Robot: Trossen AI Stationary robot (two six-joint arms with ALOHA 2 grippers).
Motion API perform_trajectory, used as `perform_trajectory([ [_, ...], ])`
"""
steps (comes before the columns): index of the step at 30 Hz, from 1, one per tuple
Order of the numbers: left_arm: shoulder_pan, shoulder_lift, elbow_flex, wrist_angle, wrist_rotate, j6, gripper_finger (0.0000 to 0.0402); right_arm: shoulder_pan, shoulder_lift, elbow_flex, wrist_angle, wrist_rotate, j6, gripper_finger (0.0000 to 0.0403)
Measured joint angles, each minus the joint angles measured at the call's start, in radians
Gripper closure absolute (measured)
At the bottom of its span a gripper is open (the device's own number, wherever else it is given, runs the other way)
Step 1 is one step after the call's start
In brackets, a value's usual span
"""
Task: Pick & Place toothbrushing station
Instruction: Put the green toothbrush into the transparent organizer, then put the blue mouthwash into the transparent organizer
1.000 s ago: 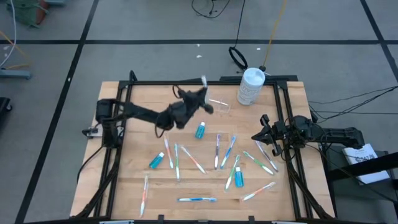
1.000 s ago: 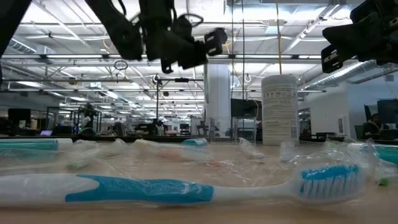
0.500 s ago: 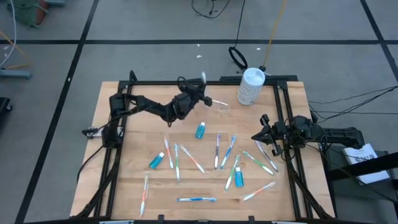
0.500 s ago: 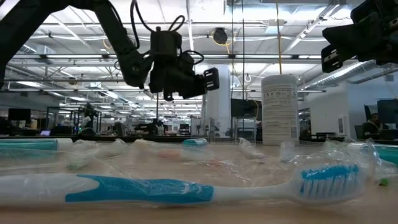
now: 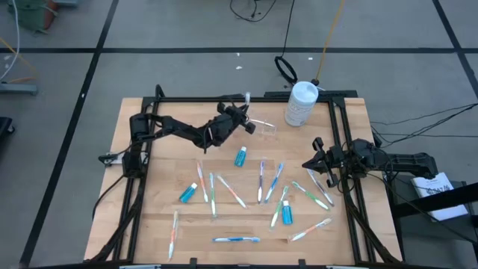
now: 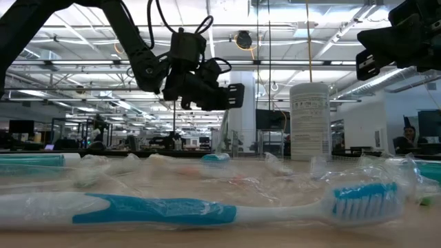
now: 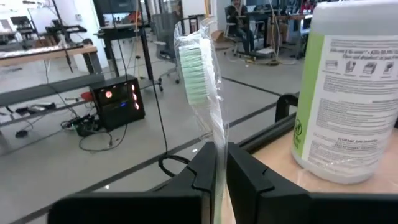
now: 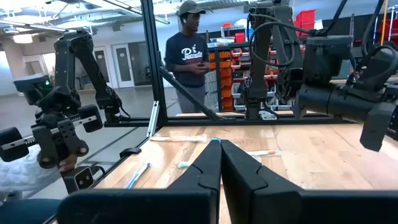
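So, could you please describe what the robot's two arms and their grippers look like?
Both arms are dark, near-black jointed links. The left gripper and right gripper each end in two slim black fingers with flat inner faces. Black cables loop over the left wrist.

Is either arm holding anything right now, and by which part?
The left end effector pinches a wrapped green-bristled toothbrush by its handle, head pointing away from the fingers. The right end effector, at the table's right edge, is shut and holds nothing.

Grey floor (image 5: 187,30), bright workshop beyond
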Motion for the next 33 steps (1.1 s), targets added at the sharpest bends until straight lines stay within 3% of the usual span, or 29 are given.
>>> perform_trajectory([
  [5, 0.018, -0.001, 0.0, -0.048, 0.013, -0.106, 0.0367, 0.0, 0.0, 0.0, 0.0, 0.0, 0.023, 0.0399],
  [11, 0.031, -0.001, 0.0, -0.148, 0.03, -0.185, 0.0309, 0.0, 0.0, 0.0, 0.0, 0.0, 0.027, 0.0399],
  [18, 0.005, -0.017, 0.0, -0.128, 0.055, -0.106, 0.0235, 0.0, 0.0, 0.0, 0.0, 0.0, 0.027, 0.0399],
  [23, -0.01, -0.106, 0.0, -0.19, 0.025, -0.091, 0.0205, 0.0, 0.0, 0.0, 0.0, 0.0, 0.026, 0.0399],
  [27, -0.036, -0.243, 0.0, -0.375, 0.041, -0.098, 0.0204, 0.0, 0.0, 0.0, 0.0, 0.0, 0.027, 0.0399],
  [33, -0.106, -0.479, 0.0, -0.796, 0.201, -0.093, 0.022, 0.0, 0.0, 0.0, 0.0, -0.002, 0.06, 0.0399],
])
